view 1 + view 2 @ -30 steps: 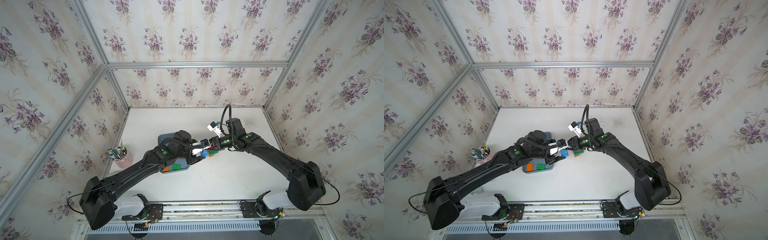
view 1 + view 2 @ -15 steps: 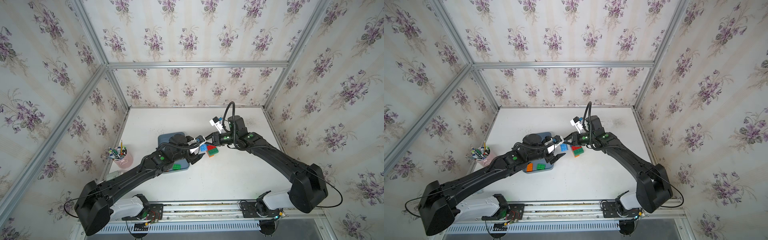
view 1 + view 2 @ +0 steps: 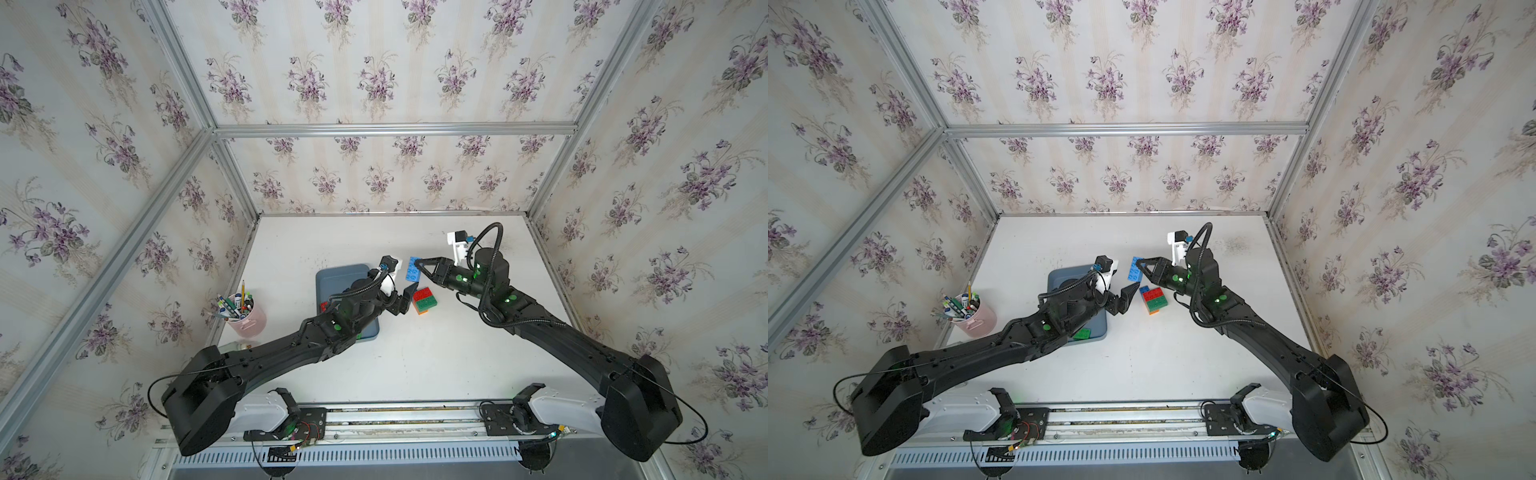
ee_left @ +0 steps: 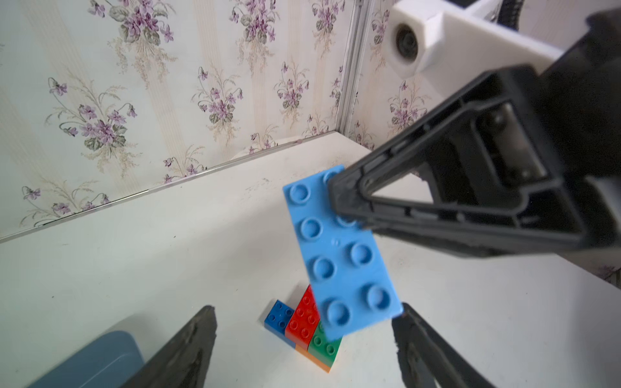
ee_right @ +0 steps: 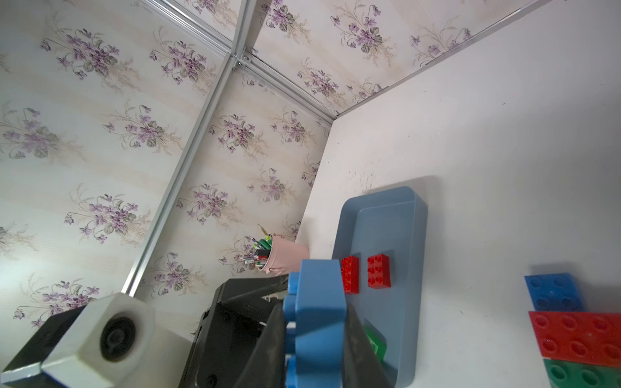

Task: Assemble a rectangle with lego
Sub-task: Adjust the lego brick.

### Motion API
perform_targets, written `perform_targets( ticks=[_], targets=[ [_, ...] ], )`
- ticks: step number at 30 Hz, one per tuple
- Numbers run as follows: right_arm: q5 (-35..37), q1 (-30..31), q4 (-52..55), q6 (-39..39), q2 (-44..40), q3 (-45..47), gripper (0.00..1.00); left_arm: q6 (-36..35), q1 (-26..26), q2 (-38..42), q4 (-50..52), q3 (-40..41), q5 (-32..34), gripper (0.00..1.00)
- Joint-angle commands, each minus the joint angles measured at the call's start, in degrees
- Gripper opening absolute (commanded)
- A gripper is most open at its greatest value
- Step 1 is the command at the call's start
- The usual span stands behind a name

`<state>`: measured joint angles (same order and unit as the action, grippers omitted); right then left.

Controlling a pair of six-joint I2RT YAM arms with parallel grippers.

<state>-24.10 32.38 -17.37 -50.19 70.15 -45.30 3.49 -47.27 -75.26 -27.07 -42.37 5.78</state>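
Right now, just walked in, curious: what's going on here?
The jaws of the right arm are shut on a light blue oblong brick, held in the air. Those of the left arm stand open near its free end, empty. On the table sits a part-built block of blue, red, green and orange bricks. Two red bricks and a green one lie in the tray.

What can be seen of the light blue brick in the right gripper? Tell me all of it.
The light blue brick is oblong, of smooth glossy plastic, with eight round studs in two rows of four. The right gripper is shut on one end. The rest juts free, tilted, in the air above the table, near the joined red, green, orange and blue bricks. The open left gripper stands by its free end; whether they touch cannot be told.
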Motion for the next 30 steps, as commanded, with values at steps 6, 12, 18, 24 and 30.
perform_targets(
  ticks=[6, 12, 18, 24, 30],
  targets=[
    [5.61, 0.45, -5.54, -4.11, -1.27, 1.72, 0.13, -1.17, -0.7, -3.41, -5.96, -2.18, 2.08, 0.7],
    [4.49, 0.47, -6.58, -5.44, -0.79, 1.84, 0.13, -5.79, -1.58, -4.18, -3.99, -2.74, 2.15, 0.44],
    [3.58, 0.37, -6.44, -6.03, -0.37, 1.35, 0.13, -7.42, -1.82, -4.53, -3.56, -2.54, 2.35, 0.33],
    [2.23, 0.41, -4.22, -5.19, 0.16, 0.0, 0.18, -9.97, -1.95, -3.73, -2.1, -2.87, 0.71, 0.22],
    [3.82, 0.14, 11.89, 5.07, -0.74, -6.23, 0.52, -17.65, -2.05, 0.83, 7.37, -3.5, -2.53, 0.21]
  ],
)
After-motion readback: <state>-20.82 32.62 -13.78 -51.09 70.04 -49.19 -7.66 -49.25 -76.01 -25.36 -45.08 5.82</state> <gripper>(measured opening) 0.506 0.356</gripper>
